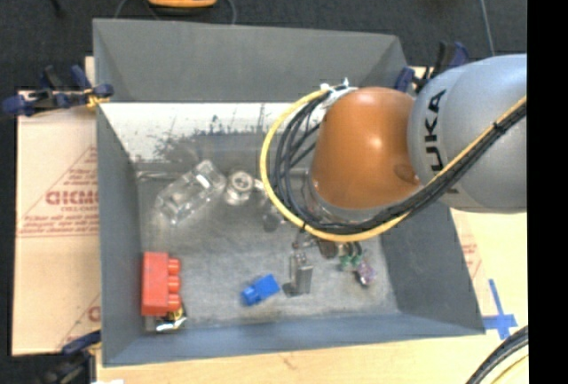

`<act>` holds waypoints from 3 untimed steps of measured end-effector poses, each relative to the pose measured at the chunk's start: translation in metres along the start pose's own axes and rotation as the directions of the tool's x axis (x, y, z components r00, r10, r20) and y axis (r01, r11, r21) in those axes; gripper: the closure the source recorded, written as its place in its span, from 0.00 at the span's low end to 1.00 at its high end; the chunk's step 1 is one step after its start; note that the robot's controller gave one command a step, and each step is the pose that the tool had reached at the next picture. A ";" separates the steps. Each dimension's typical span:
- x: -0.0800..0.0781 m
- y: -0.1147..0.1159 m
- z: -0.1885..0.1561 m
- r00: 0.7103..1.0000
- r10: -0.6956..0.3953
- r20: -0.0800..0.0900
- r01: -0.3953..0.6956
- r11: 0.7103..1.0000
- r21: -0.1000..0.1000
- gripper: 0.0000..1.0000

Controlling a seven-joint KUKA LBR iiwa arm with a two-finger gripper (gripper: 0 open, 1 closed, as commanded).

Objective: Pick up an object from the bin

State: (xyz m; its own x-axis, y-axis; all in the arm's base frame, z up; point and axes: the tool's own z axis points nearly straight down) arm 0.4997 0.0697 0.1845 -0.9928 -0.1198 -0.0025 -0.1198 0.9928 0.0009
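Note:
My gripper [301, 278] hangs below the orange-covered wrist, low over the bin floor toward the front middle. Just to its left lies a small blue block [260, 290], close to the gripper but apart from it. A small green and purple thing [358, 267] lies just to its right. Nothing shows held in the gripper.
A red toy block [161, 283] with a small yellow-white bit at its foot sits in the front left corner. A clear plastic piece [186, 192] and a round metal cap [237, 187] lie at the back left of the floor. The arm covers the bin's right side.

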 end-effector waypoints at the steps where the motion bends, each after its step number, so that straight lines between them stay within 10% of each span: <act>1: 0.018 0.028 0.103 0.999 -0.048 -0.004 0.048 0.999 -0.001 0.00; 2: 0.016 0.027 0.099 0.999 -0.041 0.001 0.041 0.999 -0.001 1.00; 3: 0.014 0.016 -0.075 0.998 -0.064 0.010 0.064 0.998 0.002 1.00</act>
